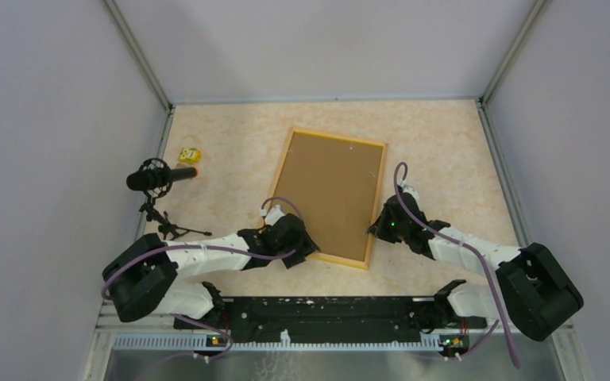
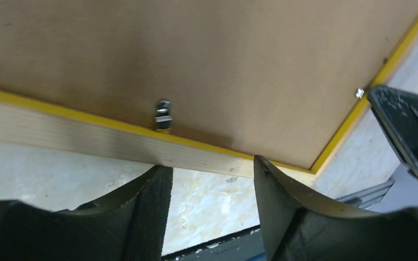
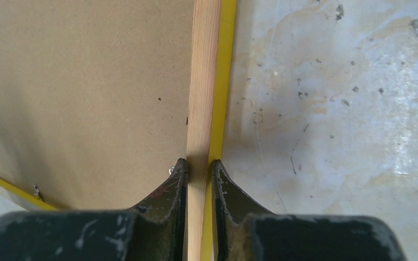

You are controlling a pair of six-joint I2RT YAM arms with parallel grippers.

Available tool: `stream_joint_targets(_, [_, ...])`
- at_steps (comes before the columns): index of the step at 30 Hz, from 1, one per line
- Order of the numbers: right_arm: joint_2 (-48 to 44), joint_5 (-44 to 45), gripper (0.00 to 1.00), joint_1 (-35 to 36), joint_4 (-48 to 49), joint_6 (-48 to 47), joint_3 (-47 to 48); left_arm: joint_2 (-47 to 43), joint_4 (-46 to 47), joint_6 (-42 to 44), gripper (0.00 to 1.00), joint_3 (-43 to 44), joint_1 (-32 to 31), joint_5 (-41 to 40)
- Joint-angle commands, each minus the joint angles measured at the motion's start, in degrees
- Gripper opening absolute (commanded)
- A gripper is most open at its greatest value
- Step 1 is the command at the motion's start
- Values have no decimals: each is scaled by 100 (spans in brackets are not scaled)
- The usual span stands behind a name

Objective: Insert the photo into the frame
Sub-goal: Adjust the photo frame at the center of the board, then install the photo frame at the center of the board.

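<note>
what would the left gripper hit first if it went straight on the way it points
Most likely the frame's wooden edge, straight ahead of the open left gripper, with the backing board beyond. Height is unclear, so it might skim over.

Mic stand [image 1: 156, 179] & small yellow item [image 1: 189, 155] crowd the room left of frame [image 1: 340, 136]. Table [image 1: 445, 159] right of frame & beyond it: open passage.

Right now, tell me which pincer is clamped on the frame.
The right pincer: it squeezes the side rail of the frame between its tips. The left pincer is open, its tips apart just short of the near rail.
</note>
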Motion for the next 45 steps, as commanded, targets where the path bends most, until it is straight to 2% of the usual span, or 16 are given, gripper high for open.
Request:
stream_joint_targets(1, [-197, 202, 14, 122, -1097, -333, 302, 526, -1860, -1488, 60, 257, 46, -620])
stream_joint_targets(3, [-243, 344, 16, 122, -1316, -479, 469, 786, -2173, -1823, 59, 450, 49, -656])
stream_joint_targets(7, [-350, 615, 20, 121, -1515, -600, 643, 1164, -2155, -1977, 59, 628, 49, -635])
stream_joint_targets(9, [-344, 733, 24, 122, -1625, -663, 778, 1247, -2147, -2057, 56, 587, 49, -629])
stream_joint_targets(11, [-313, 864, 31, 113, -1739, -763, 947, 1258, -2139, -2080, 49, 484, 49, -686])
stream_joint_targets(18, [92, 937, 58, -289, -1944, -1154, 1718, 1170, -2437, -1810, 36, 527, 32, -940])
stream_joint_targets(21, [432, 726, 72, -774, -1933, -1277, 2088, 1059, -2495, -1775, 32, 412, 31, -1044])
stream_joint_targets(24, [913, -55, 80, -1618, -1729, -1249, 2330, 776, -2193, -1679, 29, 129, 32, -1055])
stream_joint_targets(27, [1506, -334, 81, -1897, -1703, -1463, 2815, 609, -1981, -1648, 28, -82, 26, -1064])
stream_joint_targets(35, [2679, -634, 73, -1894, -1451, -2218, 3809, 653, -2024, -1686, 28, -59, 32, -1052])
stream_joint_targets(41, [3091, 44, 70, -1900, -1479, -2187, 4103, 692, -2024, -1678, 28, -40, 31, -1048])
stream_joint_targets(45, [3314, 65, 63, -1891, -1433, -2218, 4177, 711, -2049, -1695, 29, -23, 32, -1058])
